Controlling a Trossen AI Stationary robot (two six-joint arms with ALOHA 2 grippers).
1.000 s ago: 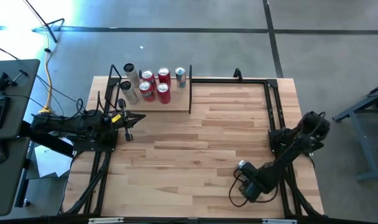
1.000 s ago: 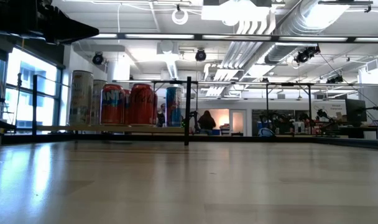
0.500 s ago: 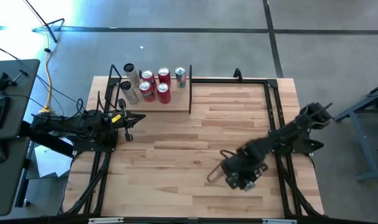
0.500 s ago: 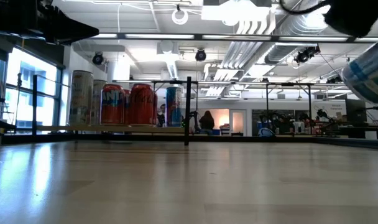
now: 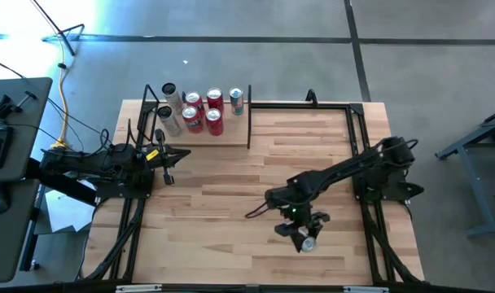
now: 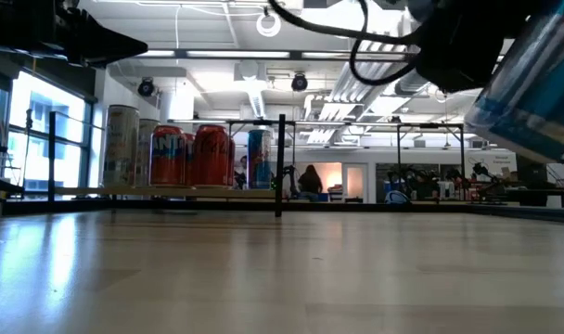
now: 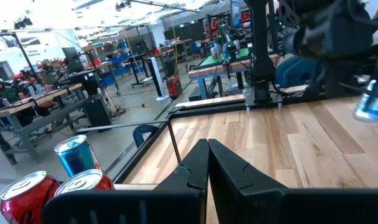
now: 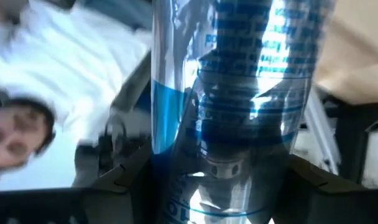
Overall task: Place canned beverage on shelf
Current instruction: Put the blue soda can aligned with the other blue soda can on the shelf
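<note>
One blue can clamped in right end effector above table; left end effector closed, empty

1. The tabletop is pale wood in slats, smooth, with a soft sheen in the low view.
2. The shelf is a board of the same pale wood, with thin black metal rods at its ends.
3. The blue-and-silver can is glossy metal with bright reflections on its printed wall.
4. The red cans on the shelf are shiny metal with silver tops.
5. The right gripper and its arm look like matt black plastic or metal; which one cannot be told.
6. The left gripper has smooth dark fingers with a dull finish.
7. The floor is grey and smooth.
</note>
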